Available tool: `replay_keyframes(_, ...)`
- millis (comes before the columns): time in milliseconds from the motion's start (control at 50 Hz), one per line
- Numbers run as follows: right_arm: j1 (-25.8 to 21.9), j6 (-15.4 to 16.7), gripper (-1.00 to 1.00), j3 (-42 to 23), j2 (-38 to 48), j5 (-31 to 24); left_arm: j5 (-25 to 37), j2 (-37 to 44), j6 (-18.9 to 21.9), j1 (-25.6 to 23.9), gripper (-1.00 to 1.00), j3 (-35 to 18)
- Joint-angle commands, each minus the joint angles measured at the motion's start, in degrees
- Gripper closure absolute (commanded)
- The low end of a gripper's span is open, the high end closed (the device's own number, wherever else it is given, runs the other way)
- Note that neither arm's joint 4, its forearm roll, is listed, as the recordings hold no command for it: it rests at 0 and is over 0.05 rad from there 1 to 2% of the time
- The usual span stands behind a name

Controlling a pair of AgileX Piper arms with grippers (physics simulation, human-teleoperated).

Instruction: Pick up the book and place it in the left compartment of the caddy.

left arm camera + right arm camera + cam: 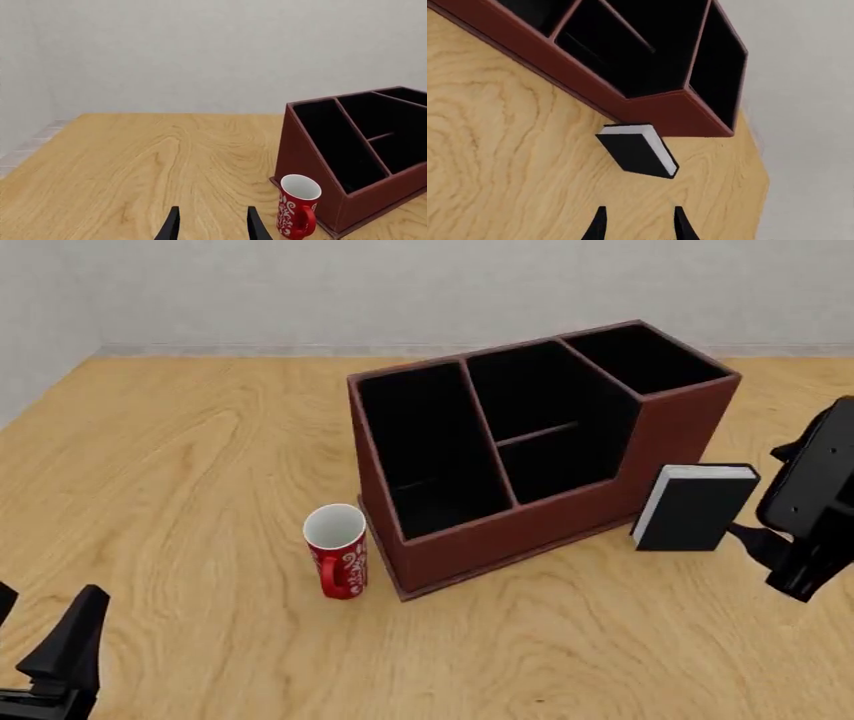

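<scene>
The book [691, 506], black with white page edges, stands upright on the table just right of the caddy [534, 530], close to its taller end. In the right wrist view the book [637, 150] lies straight ahead of my right gripper [639, 222], a short gap away; the fingers are open and empty. From the front, the right gripper [758, 544] hangs just right of the book. The left compartment [427, 450] is the long black-lined slot at the caddy's left side, seen also in the left wrist view [333, 145]. My left gripper [40, 635] is open and empty near the front left edge.
A red mug [336, 550] with a white pattern stands by the caddy's front left corner, and shows as the mug [298, 205] in the left wrist view. The wooden table [200, 460] meets a pale wall at the back.
</scene>
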State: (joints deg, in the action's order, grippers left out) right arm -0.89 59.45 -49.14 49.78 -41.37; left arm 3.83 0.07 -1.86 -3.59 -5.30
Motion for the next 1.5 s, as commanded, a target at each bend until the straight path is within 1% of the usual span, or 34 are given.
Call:
replay_keyframes(20, 1.66, 4.37, -1.0, -2.22, 4.78, -1.44, 0.25, 0.0, 0.38, 0.13, -1.0, -0.11)
replay_keyframes(80, 2.39, 6.17, -1.0, -1.4, 5.78, -0.41, 0.22, 0.01, 0.59, 0.09, -1.0, 0.01)
replay_keyframes(220, 2.63, 7.21, -1.0, -2.39, 8.95, 1.15, 0.93, 0.05, 0.78, 0.1, -1.0, -0.98)
replay_keyframes(260, 3.27, 8.51, -1.0, -2.04, 10.11, 2.28, 1.05, 0.07, 0.87, 0.23, -1.0, -1.36)
replay_keyframes(320, 3.6, 8.84, -1.0, -2.17, 11.99, 3.46, 1.07, 0.1, 1.21, 0.31, -1.0, -1.63)
replay_keyframes(340, 4.05, 9.6, -1.0, -1.86, 12.49, 4.16, 1.12, 0.16, 1.24, 0.37, -1.0, -1.76)
replay_keyframes(400, 4.08, 9.44, -1.0, -2.14, 13.75, 4.89, 0.98, 0.34, 1.52, 0.51, -1.0, -1.82)
replay_keyframes(440, 5.24, 10.67, -1.0, -1.72, 14.86, 6.08, 0.72, 0.63, 1.59, 0.63, -1.0, -1.78)
replay_keyframes(480, 5.42, 10.72, -1.0, -1.84, 15.78, 6.55, 0.16, 1.18, 1.77, 0.68, -1.0, -1.68)
replay_keyframes(620, 5.93, 11.03, -1.0, -2.8, 18.33, 7.92, -2.63, 3.63, 1.81, 1.06, -1.0, -0.86)
replay_keyframes(660, 6.7, 12.03, -1.0, -2.43, 19.37, 8.75, -3.61, 4.38, 1.87, 1.07, -1.0, -0.42)
replay_keyframes(720, 6.7, 11.87, -1.0, -3.13, 20.3, 8.89, -5.04, 5.54, 1.79, 1.21, -1.0, 0.09)
replay_keyframes(800, 7.28, 12.53, -1.0, -3.34, 21.61, 10.02, -6.3, 6.4, 2.25, 1.38, -1.0, 0.51)
replay_keyframes(820, 7.39, 12.73, -1.0, -3.36, 22.32, 10.39, -6.78, 6.53, 3.13, 1.25, -1.0, 0.65)
replay_keyframes(900, 7.98, 13.21, -1.0, -3.76, 23.67, 11.3, -8.59, 8.18, 2.83, 1.55, -1.0, 0.97)
replay_keyframes(1160, 8.8, 14.27, -1.0, -7.43, 27.08, 10.63, -15.6, 13.86, 2.16, 1.87, -1.0, 2.91)
replay_keyframes(1280, 9.26, 15.17, -1.0, -8.42, 29.26, 11.33, -18.71, 15.94, 2.14, 2.4, -1.0, 4.3)
replay_keyframes(1380, 8.54, 15.16, -1.0, -8.74, 31.1, 12.27, -20.02, 16.9, 1.98, 2.81, -1.0, 4.97)
replay_keyframes(1500, 8.25, 15.41, -1.0, -10.02, 32.41, 12.05, -21.06, 17.95, 1.8, 3.4, -1.0, 5.02)
